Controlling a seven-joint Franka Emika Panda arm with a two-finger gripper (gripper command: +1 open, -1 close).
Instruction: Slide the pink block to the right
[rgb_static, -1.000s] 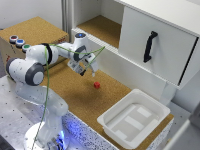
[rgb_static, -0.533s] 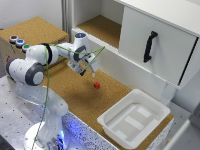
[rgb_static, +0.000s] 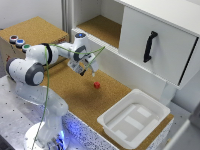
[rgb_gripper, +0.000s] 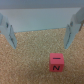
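The pink block (rgb_static: 97, 85) is a tiny reddish-pink cube lying on the cork tabletop (rgb_static: 75, 97). In the wrist view the pink block (rgb_gripper: 56, 62) shows a dark mark on its top face. My gripper (rgb_static: 88, 71) hangs well above the cork, just to the exterior view's left of the block and apart from it. The wrist view shows the gripper (rgb_gripper: 41, 41) open, its two pale fingers (rgb_gripper: 10, 33) spread wide with only cork between them. The block lies outside that gap, not touched by either finger.
A white plastic tray (rgb_static: 134, 119) sits on the cork at the exterior view's right. A white cabinet with a black handle (rgb_static: 149, 46) and an open shelf (rgb_static: 102, 27) stands behind. Red, blue and green round buttons (rgb_static: 18, 42) sit on a box at the left.
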